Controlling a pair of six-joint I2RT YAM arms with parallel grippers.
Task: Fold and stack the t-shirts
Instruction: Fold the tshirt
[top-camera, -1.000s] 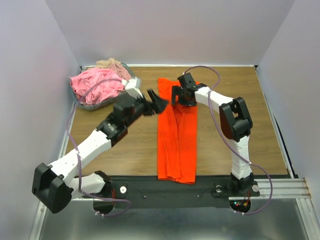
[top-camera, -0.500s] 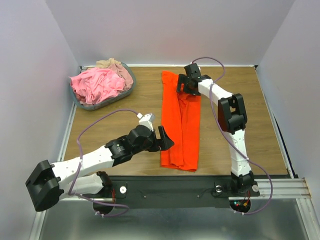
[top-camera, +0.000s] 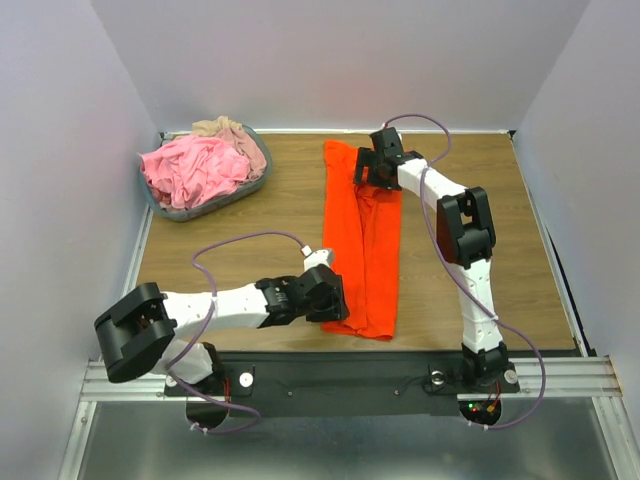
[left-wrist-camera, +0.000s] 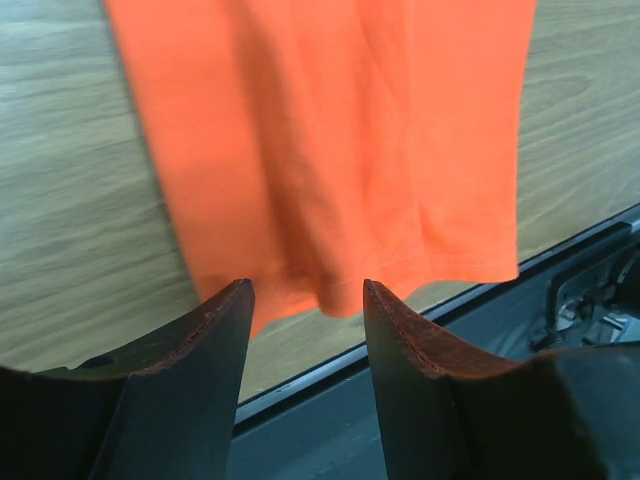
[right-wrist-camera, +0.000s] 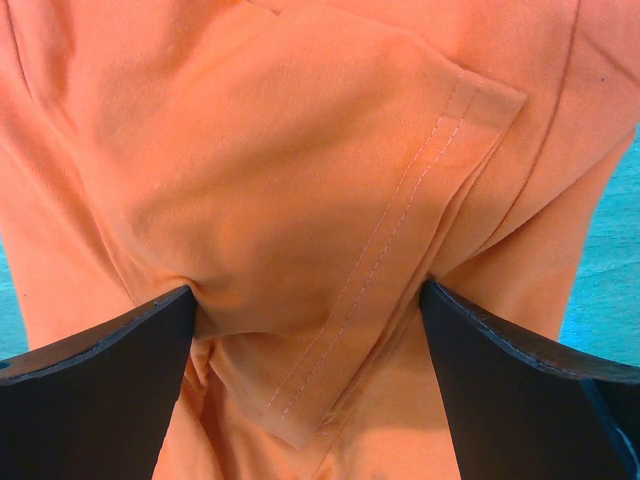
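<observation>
Overhead view of a wooden desk (top-camera: 240, 215) with two white robot arms bolted at its near edge. Nearest, the left arm lies low across the desk, reaching toward 3 o'clock. The left tool (left-wrist-camera: 305, 290) sits at the 7 o'clock corner of the orange shirt (top-camera: 362, 260). Its two dark fingers are partly spread. Nothing is between them, and the shirt's near hem lies just past their tips.

The orange shirt is folded into a long narrow strip. It lies flat on the desk, a little right of centre, running from the near edge at 6 o'clock to the far edge at 12 o'clock.

The right arm stretches from its base along the shirt's 3 o'clock side to the far end. The right tool (right-wrist-camera: 308, 290) is there, low over the cloth, fingers spread wide. A folded flap (right-wrist-camera: 400, 200) with a stitched hem lies between them, not pinched.

Farthest, at 10 o'clock, a grey basket (top-camera: 190, 212) holds a crumpled pink shirt (top-camera: 195, 165), with a beige shirt (top-camera: 222, 127) behind it.
</observation>
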